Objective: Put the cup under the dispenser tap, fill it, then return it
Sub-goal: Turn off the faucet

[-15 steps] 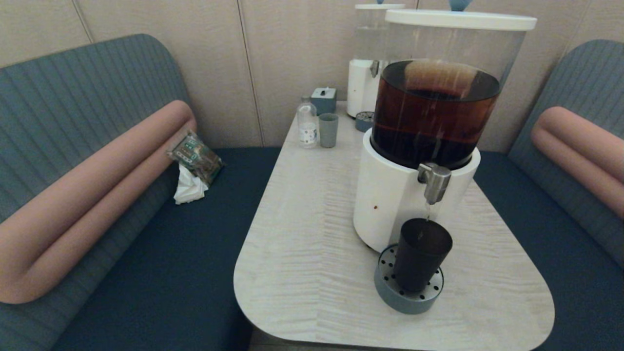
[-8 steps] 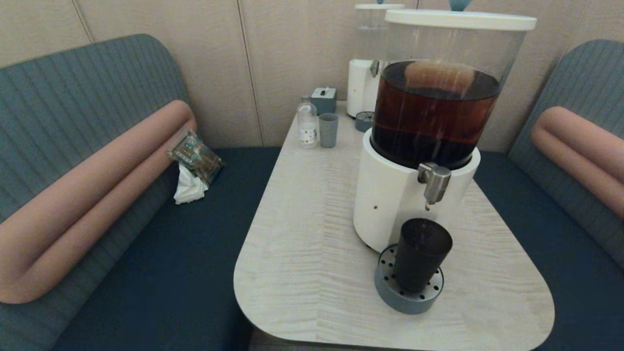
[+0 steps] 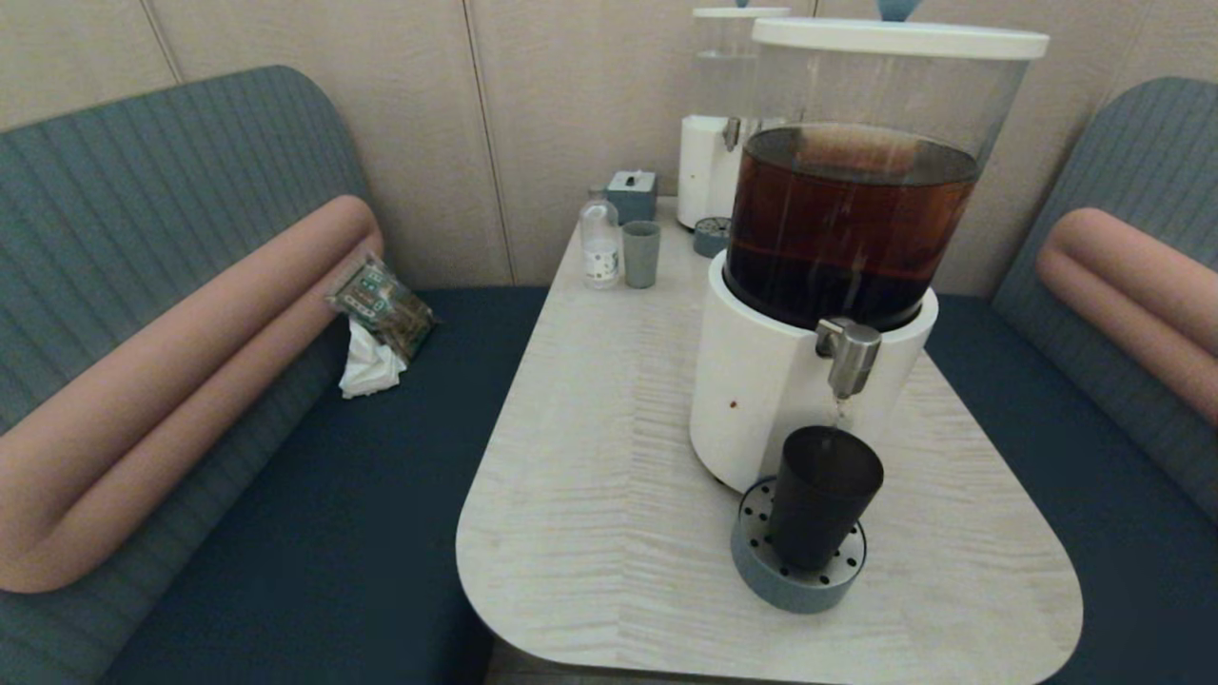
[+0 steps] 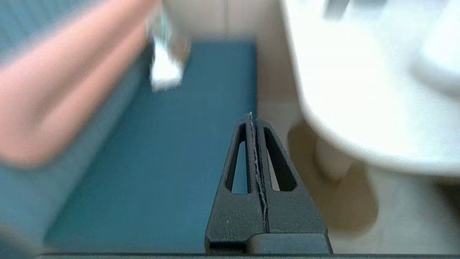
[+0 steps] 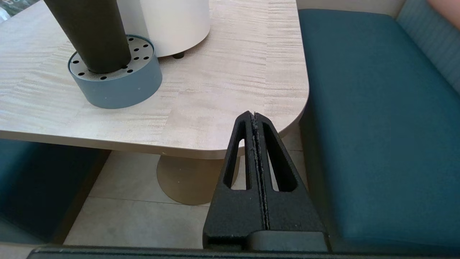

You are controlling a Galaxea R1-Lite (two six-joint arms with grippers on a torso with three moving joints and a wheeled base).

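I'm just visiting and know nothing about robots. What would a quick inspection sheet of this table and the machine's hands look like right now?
Surface: pale wood-grain table with rounded corners.
Job's things: dark cup upright on the grey perforated drip tray, right under the steel tap of the big dispenser of brown liquid; a thin trickle shows below the tap.
Clutter: small bottle, grey-blue tumbler, little blue box and a second dispenser at the far end; a packet and tissue on the bench.
Grippers: left gripper over the bench seat, jaws shut, empty; right gripper off the table's near corner, jaws shut, empty.
Cables: nothing seen.
Surroundings: blue benches with pink bolsters, beige wall.
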